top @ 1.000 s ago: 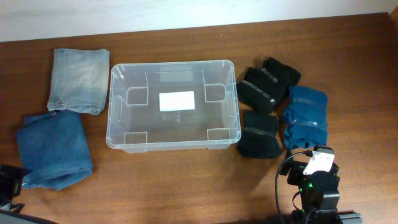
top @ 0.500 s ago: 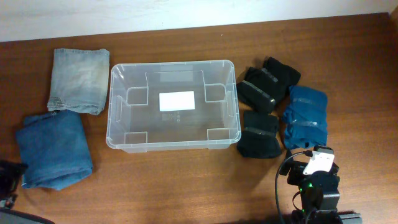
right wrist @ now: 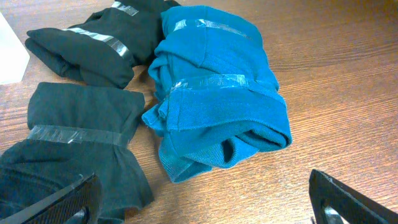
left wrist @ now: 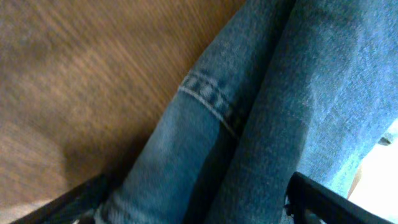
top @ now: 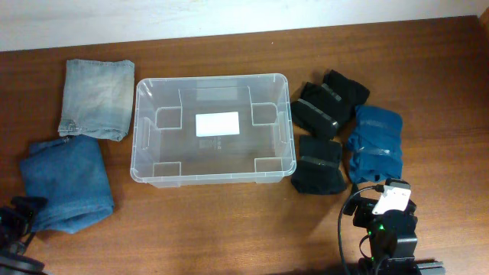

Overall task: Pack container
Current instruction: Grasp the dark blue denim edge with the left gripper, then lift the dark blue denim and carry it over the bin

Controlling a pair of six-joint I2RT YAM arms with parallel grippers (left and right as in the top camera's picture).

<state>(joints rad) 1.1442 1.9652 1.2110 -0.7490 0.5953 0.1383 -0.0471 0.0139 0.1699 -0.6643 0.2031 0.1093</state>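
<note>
The clear plastic container (top: pixel 213 128) stands empty mid-table, a white label on its base. My left gripper (top: pixel 17 221) is open at the near left corner of the folded dark blue jeans (top: pixel 66 183); in the left wrist view the jeans (left wrist: pixel 249 118) lie between the open fingers (left wrist: pixel 199 205). A folded light blue pair of jeans (top: pixel 96 98) lies behind them. My right gripper (top: pixel 386 205) is open and empty at the front right, just short of a taped teal garment (right wrist: pixel 217 99) and black garments (right wrist: pixel 74 137).
Two black taped bundles (top: pixel 328 103) and the teal bundle (top: pixel 376 141) lie right of the container. The table's front edge runs close to both arms. A pale wall borders the far side.
My left gripper has moved up and right from the table's near left corner onto the edge of the dark blue jeans. The right arm has not moved.
</note>
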